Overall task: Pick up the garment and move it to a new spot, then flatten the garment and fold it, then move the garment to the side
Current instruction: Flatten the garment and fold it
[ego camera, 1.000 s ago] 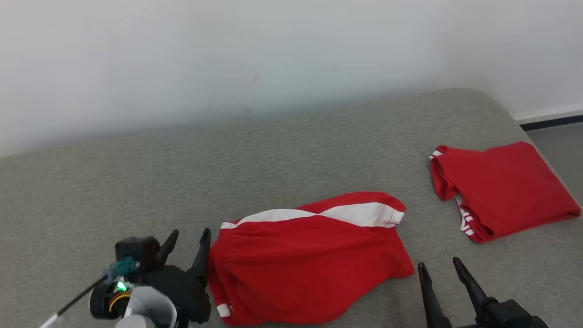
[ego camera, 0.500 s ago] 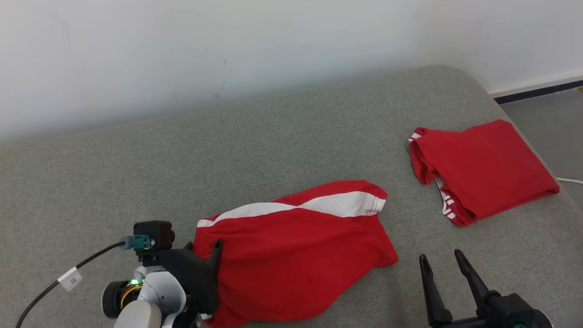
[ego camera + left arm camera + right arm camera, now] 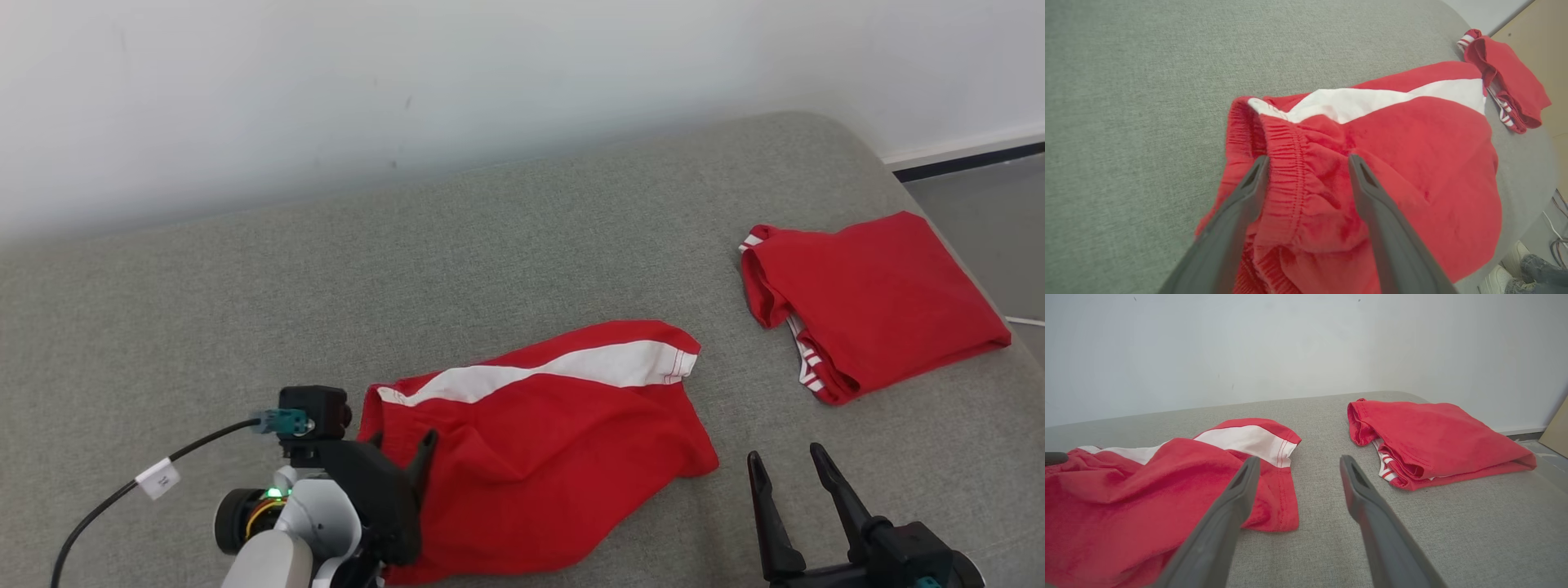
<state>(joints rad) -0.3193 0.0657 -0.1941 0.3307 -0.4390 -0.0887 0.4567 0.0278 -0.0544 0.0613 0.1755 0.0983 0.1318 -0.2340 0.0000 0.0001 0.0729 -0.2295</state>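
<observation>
- White painted wall (image 3: 490,82): runs behind everything, across the full width of the head view.
- Grey woven-fabric padded surface (image 3: 245,310): has a rounded far-right corner and carries both garments.
- Red soft-fabric shorts with a white diagonal stripe (image 3: 555,457): lie rumpled near the front edge of the surface, a little left of centre. The elastic waistband is toward the robot's left, the leg hem toward its right.
- Folded red jersey garment with red-and-white striped trim (image 3: 873,294): a rough rectangle on the far right of the surface, well apart from the shorts.
- Left tool (image 3: 1308,159): wide open over the waistband end of the shorts. The gathered elastic band sits between the two dark fingers and nothing is clamped. Cannot tell whether the tips touch the cloth.
- Right tool (image 3: 784,454): wide open and empty at lower right. It is over bare grey fabric near the shorts' hem corner, between the two garments.
- Black cable (image 3: 122,498) with a white tag (image 3: 159,479): leads off the left wrist.
- Person's white shoe (image 3: 1504,273): beside the surface's edge in the left wrist view.
</observation>
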